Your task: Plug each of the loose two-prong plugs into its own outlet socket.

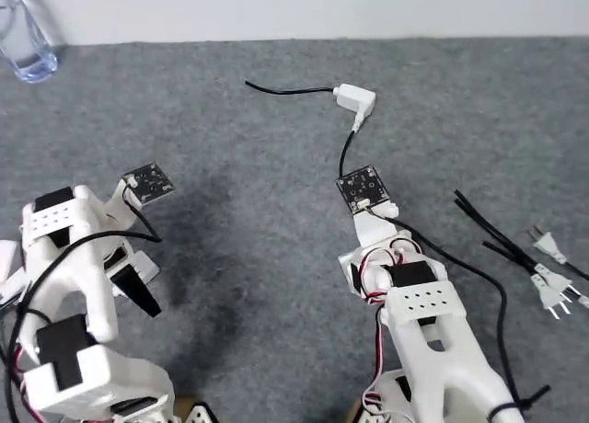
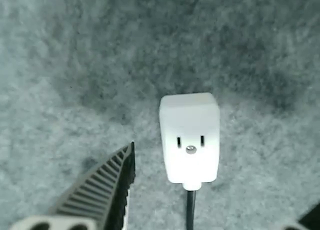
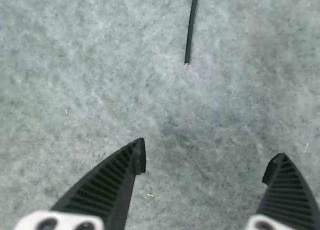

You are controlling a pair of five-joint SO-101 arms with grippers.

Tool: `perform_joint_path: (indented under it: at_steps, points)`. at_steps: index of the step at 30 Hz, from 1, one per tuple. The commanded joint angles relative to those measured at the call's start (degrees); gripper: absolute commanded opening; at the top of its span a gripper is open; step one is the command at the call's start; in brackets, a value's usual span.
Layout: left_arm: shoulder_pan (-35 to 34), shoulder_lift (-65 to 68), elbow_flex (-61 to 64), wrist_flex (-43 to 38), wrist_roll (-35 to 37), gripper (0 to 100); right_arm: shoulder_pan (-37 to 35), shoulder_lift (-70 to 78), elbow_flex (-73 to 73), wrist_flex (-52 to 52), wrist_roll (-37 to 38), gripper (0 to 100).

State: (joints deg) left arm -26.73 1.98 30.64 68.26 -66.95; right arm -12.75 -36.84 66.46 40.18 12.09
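Plainly, the plugs (image 1: 552, 278) lie in a loose cluster with their black cords, well apart from both grippers and out to one side of the arms. Another is already seated in the far socket. The other white outlet socket (image 2: 189, 137) lies face up with 2 empty slots and a round metal screw. It sits just ahead of the left gripper (image 2: 223, 179), in the gap left by its widely spread fingers, and nothing touches it. The right gripper (image 3: 210, 150) is likewise spread wide over bare grey mat (image 3: 75, 65), pinching nothing, with the cut end of a black cable (image 3: 190, 27) ahead of it.

I judge each plug light and hard-bodied, with 2 thin prongs that bend easily and a cord springy enough to twist it in the grasp. It is best taken across the flat sides of the plastic body, behind the prongs, never by the cord. The socket looks light too and would likely slide when pushed, so it wants bracing.
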Motion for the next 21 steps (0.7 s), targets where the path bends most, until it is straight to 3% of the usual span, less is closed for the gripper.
perform_joint_path:
  at_steps: [1, 7, 21]
  points:
    - [0.00, 1.76, -2.15, -2.11, -0.53, 49, 0.48, -0.84, -0.26, -1.01, 0.53, 36.5]
    - [0.09, 3.87, -2.15, -7.74, 5.36, 33, 0.48, -0.84, -0.26, -1.01, 0.53, 36.5]
    - [0.00, 4.22, 2.68, -10.20, 5.19, 32, 0.75, -0.84, -0.26, -1.01, 0.62, 36.5]
